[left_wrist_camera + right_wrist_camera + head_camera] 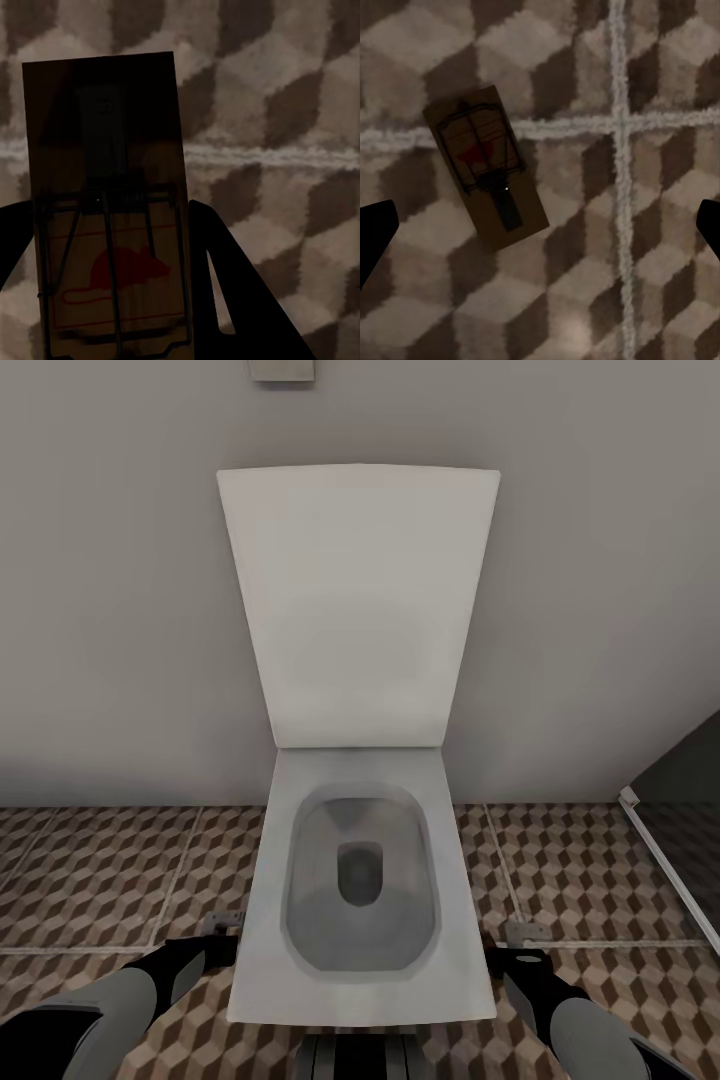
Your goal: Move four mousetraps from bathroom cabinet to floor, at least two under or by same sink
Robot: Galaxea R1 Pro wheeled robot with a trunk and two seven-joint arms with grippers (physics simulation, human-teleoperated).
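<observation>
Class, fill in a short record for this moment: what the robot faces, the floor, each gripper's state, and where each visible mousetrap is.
facing: white toilet, lid up, against a grey wall
floor: cube-patterned tiles, pale grout lines
left gripper: shut on a mousetrap, held between the dark fingers above the tiles
right gripper: open, holding nothing
second mousetrap: lying flat on the floor, below the right gripper, across a grout line
sink: cannot tell

Toilet (360, 880) dead ahead against the wall, mousetrap (486, 166) flat on bathroom floor (645, 247)
</observation>
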